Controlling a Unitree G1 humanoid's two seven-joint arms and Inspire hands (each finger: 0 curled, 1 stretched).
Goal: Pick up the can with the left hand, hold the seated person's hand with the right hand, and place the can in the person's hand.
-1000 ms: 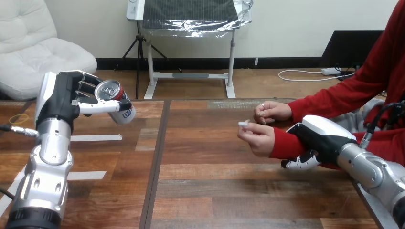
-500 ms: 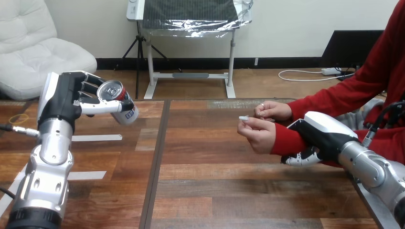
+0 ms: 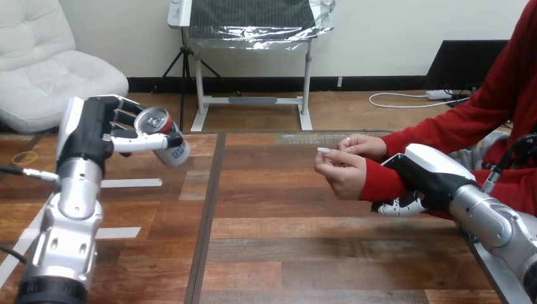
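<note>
Metal can (image 3: 163,136), tilted, in left hand (image 3: 88,130) — thumb across front, fingers (image 3: 121,115) behind

The right hand (image 3: 432,170) wraps the person's forearm (image 3: 382,183), so its fingers are buried behind the red sleeve, and just the thumb shows underneath. The person's near hand (image 3: 342,174) shows a long painted fingernail. The far hand (image 3: 365,145) sits partly behind the near one. The can (image 3: 166,134) has part of its side covered by the thumb of the left hand (image 3: 95,130). Both robot arms run out of frame at the bottom corners, and the person is cut off at the right edge.
</note>
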